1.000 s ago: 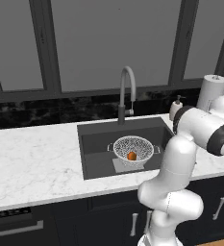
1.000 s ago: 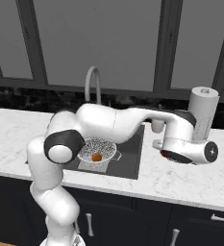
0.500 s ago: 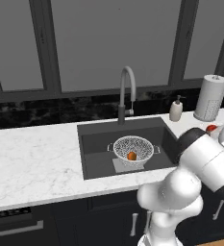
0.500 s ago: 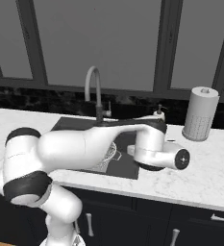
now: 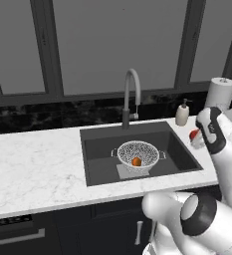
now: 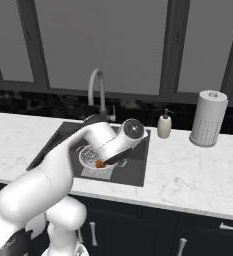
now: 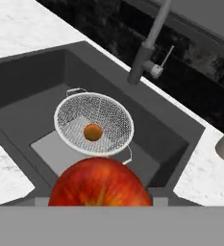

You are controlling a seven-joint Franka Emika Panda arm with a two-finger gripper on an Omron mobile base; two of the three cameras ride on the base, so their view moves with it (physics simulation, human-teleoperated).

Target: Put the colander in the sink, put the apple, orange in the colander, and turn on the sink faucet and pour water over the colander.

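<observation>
Red apple (image 7: 100, 182), gripped in the fingers above the sink's (image 7: 27, 77) near right edge, risks bouncing off the colander (image 7: 94, 125) rim or the orange (image 7: 93, 131) inside it if released before it is centred.

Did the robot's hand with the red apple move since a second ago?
Yes. In the right base view the gripper has swung from beside the paper towel roll to over the colander, carrying the apple.

Arm (image 6: 48, 175): glossy white rounded links, dark grey bands at the joints, and a round grey end cap (image 6: 133, 128) at 12 o'clock.
</observation>
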